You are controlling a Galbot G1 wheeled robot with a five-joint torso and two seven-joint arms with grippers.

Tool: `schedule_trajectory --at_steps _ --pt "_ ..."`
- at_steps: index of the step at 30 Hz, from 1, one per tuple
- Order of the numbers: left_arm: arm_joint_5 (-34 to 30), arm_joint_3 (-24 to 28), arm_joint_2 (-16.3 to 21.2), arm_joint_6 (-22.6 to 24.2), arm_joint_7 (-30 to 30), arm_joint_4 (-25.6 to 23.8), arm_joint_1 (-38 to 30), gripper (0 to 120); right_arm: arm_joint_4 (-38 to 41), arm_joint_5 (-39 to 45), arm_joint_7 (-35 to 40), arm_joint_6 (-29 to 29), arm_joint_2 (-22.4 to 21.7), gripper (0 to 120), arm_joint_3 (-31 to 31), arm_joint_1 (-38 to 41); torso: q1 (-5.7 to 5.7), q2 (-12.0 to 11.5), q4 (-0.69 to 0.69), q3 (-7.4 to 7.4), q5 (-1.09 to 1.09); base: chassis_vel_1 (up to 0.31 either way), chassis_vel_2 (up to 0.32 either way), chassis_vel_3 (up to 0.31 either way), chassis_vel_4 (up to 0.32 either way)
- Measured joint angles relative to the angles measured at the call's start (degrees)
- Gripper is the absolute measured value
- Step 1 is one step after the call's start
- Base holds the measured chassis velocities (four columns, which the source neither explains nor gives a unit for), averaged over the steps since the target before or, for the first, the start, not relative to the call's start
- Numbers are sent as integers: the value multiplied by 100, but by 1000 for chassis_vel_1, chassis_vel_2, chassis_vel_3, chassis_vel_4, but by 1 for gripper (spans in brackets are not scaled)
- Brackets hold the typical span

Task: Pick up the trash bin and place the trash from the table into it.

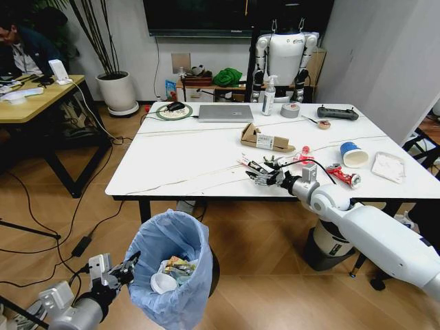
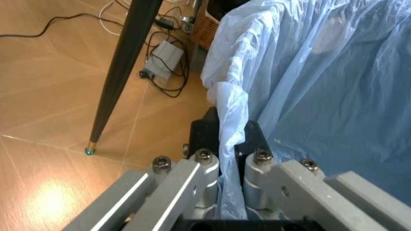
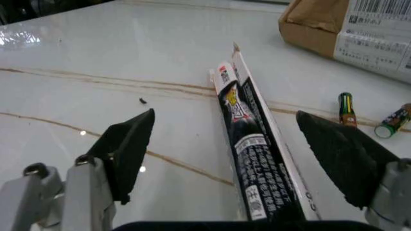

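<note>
The trash bin (image 1: pixel 172 271), lined with a light-blue bag (image 2: pixel 321 72), hangs low in front of the table (image 1: pixel 179 158), with a wrapper and white litter inside. My left gripper (image 1: pixel 128 267) is shut on its rim; the black pads (image 2: pixel 207 130) pinch a fold of the bag. Over the table's front edge, my right gripper (image 1: pixel 263 176) is open, and a long black-and-white wrapper (image 3: pixel 250 139) lies on the top between its fingers (image 3: pixel 132 144). More trash sits nearby: a torn cardboard box (image 1: pixel 265 139), a blue cup (image 1: pixel 354 154) and a crushed red can (image 1: pixel 344 176).
Two small batteries (image 3: pixel 347 108) lie beside the wrapper. A laptop (image 1: pixel 225 113), tape roll (image 1: pixel 290 110), spray bottle (image 1: pixel 268 96) and black controller (image 1: pixel 337 113) line the table's far side. A black table leg (image 2: pixel 122 72) and floor cables stand near the bin. A yellow desk (image 1: pixel 34 100) is far left.
</note>
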Motion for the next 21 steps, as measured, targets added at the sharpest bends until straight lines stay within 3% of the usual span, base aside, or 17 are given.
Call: schedule_trajectory --at_steps 21 --pt "-10 25 16 3 0 4 -48 0 45 -82 -186 12 -199 1 -154 22 0 1 1 0 0 0 0 0 0"
